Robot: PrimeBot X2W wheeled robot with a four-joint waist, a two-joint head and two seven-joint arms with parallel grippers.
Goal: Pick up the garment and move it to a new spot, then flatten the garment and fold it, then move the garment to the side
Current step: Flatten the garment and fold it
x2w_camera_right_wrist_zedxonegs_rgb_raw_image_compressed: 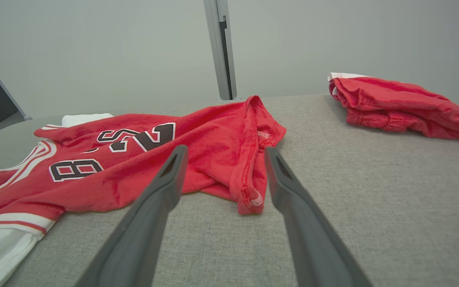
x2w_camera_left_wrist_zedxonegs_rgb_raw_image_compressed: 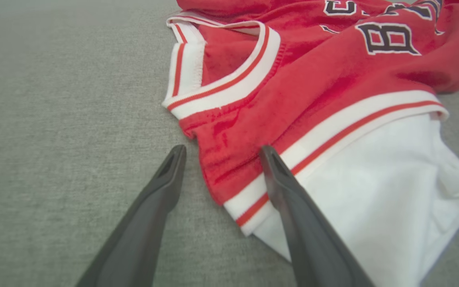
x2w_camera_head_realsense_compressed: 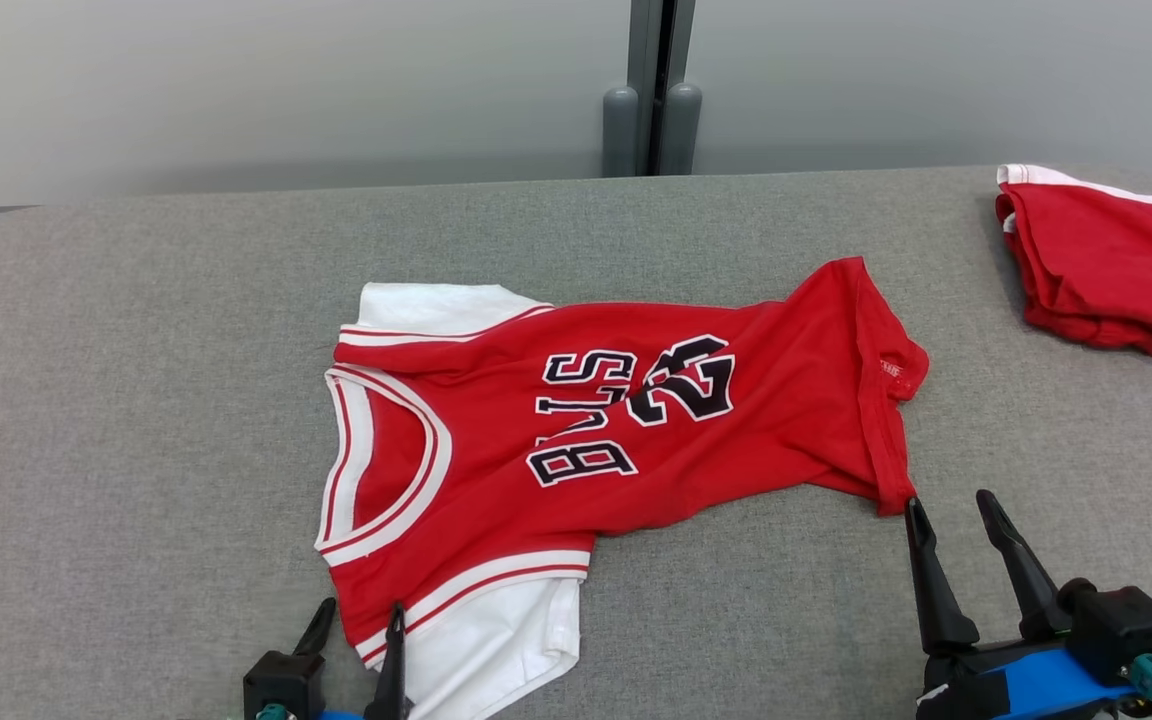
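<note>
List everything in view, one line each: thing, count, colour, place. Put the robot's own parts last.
jersey: one, red with white sleeves and black lettering, spread sideways and wrinkled mid-table, collar toward the robot's left
folded garment: one, red with a white edge, far right of the table
table: one, grey fabric top, under both garments
post: one, grey, upright behind the table's far edge
wall: pale grey, behind the table
left hand: one, dark fingers, open, at the jersey's near sleeve, lower left of the head view
right hand: one, dark fingers, open, by the jersey's near hem corner, lower right
</note>
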